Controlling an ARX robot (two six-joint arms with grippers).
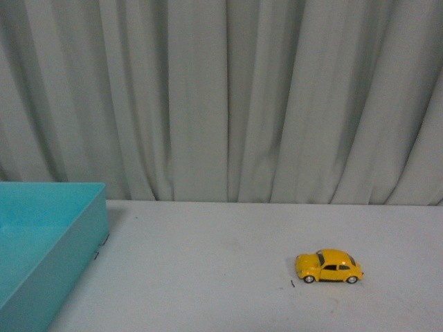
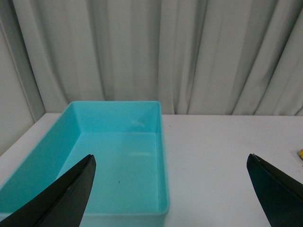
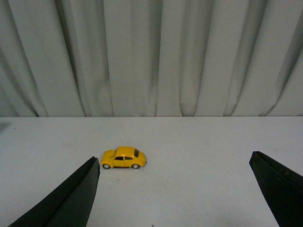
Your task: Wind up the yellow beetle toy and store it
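The yellow beetle toy [image 1: 329, 266] stands on its wheels on the white table, right of the middle, side-on to me. It also shows in the right wrist view [image 3: 123, 158], beyond the fingertips and nearer one of them. My right gripper [image 3: 174, 163] is open and empty, short of the toy. My left gripper [image 2: 170, 161] is open and empty, over the near edge of the teal box [image 2: 163, 189]. A sliver of the toy shows at the edge of the left wrist view [image 2: 300, 153]. Neither arm shows in the front view.
The open teal box [image 1: 83, 242] stands at the table's left side and holds nothing I can see. A grey curtain [image 1: 221, 97] hangs behind the table's far edge. A small dark speck [image 1: 293, 283] lies by the toy.
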